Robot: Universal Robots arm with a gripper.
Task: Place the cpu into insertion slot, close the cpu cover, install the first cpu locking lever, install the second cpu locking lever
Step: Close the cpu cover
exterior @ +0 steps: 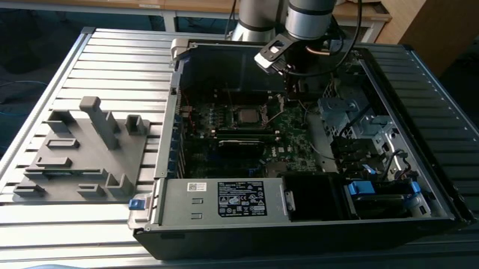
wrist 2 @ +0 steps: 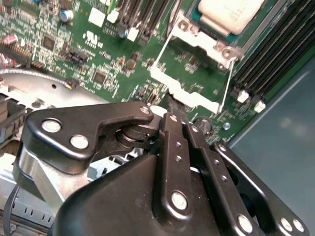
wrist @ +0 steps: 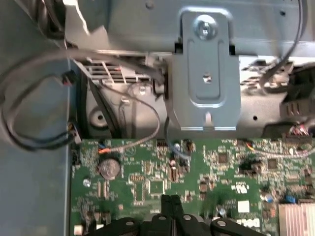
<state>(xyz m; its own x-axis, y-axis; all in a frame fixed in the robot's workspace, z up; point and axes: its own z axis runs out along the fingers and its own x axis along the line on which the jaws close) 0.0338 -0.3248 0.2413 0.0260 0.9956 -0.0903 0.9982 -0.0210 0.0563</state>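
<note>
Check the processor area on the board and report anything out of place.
The cpu cover stands swung open, with the motherboard showing through its square opening, so the cpu beside it sits uncovered. The tool, tips together, is at the cover's free edge. Nothing looks damaged or spilled.

Arm (exterior: pixel 310 15): silver-grey cylindrical segments; black cable (exterior: pixel 358 19) looped just above the gripper (wrist 2: pixel 169 101). Gripper: matte black linkage bars (wrist 2: pixel 173 157) studded with silver pins (wrist 2: pixel 178 200) and screws, slim black jaws.
</note>
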